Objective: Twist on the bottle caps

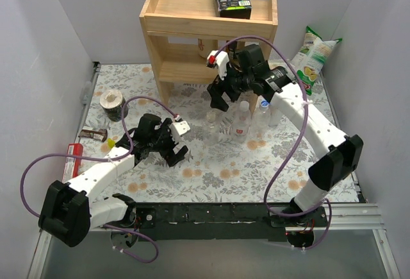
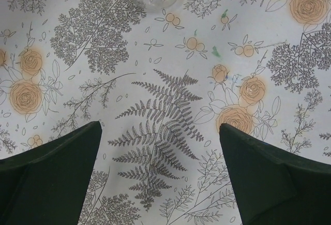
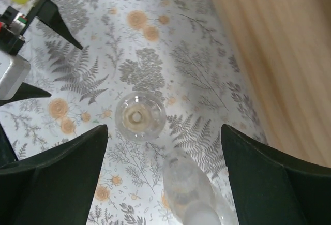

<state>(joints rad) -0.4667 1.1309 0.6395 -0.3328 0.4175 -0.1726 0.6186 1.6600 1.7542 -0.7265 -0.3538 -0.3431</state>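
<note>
Centre frame, my right hand (image 1: 220, 104) hangs wide open over the bottles (image 1: 241, 120), one blue cap (image 1: 264, 104) already on; my left hand (image 1: 176, 157), equally wide, hovers lower left. Next, I judge: fetch a loose cap.

My right end effector (image 1: 221, 101) hangs just in front of the wooden shelf (image 1: 211, 19), above the clear bottles (image 1: 241, 122) standing there on the tabletop (image 1: 211, 177). My left end effector (image 1: 177, 156) sits farther out from the shelf, toward its left front.
</note>
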